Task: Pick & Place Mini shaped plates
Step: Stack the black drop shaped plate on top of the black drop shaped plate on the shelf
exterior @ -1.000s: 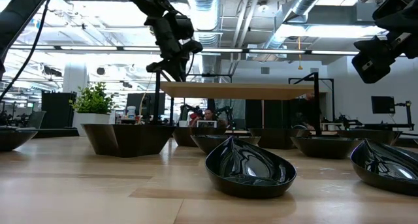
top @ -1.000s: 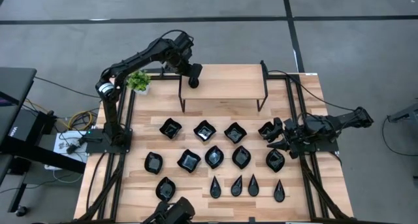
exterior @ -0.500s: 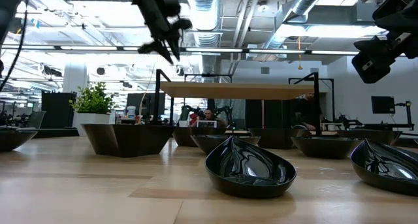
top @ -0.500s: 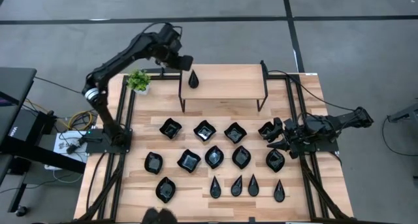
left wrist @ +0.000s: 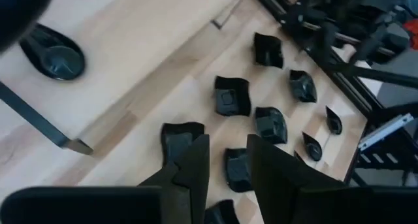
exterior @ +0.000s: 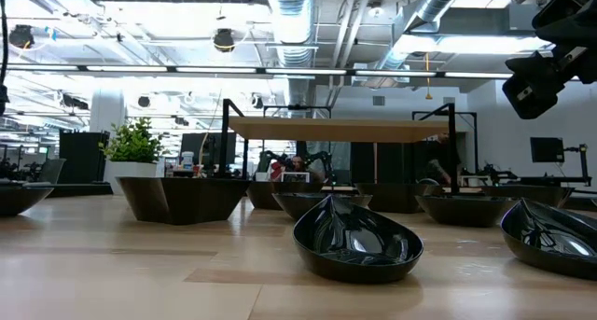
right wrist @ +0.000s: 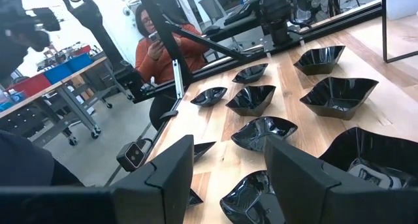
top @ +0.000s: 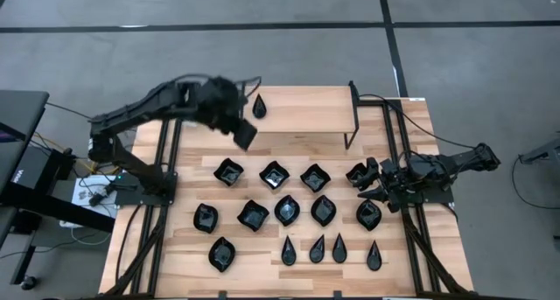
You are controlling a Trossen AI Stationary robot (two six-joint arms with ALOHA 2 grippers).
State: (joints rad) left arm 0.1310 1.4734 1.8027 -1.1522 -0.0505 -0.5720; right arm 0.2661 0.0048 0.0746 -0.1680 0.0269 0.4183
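Your left arm (top: 157, 108) is a chain of matte black links with rounded joint housings; a light ring marks the joint at left centre of the high view. Its base sits on a black frame where yellow and dark cables spill out. The left gripper (left wrist: 225, 162) ends in two flat, angular black fingers (left wrist: 189, 168) with bevelled edges. Your right arm (top: 437, 169), at right centre of the high view, is the same black build, with thin dark cables trailing behind it. The right gripper (right wrist: 225, 165) carries two broad, wedge-shaped black fingers (right wrist: 300, 172) with plain, unmarked faces.
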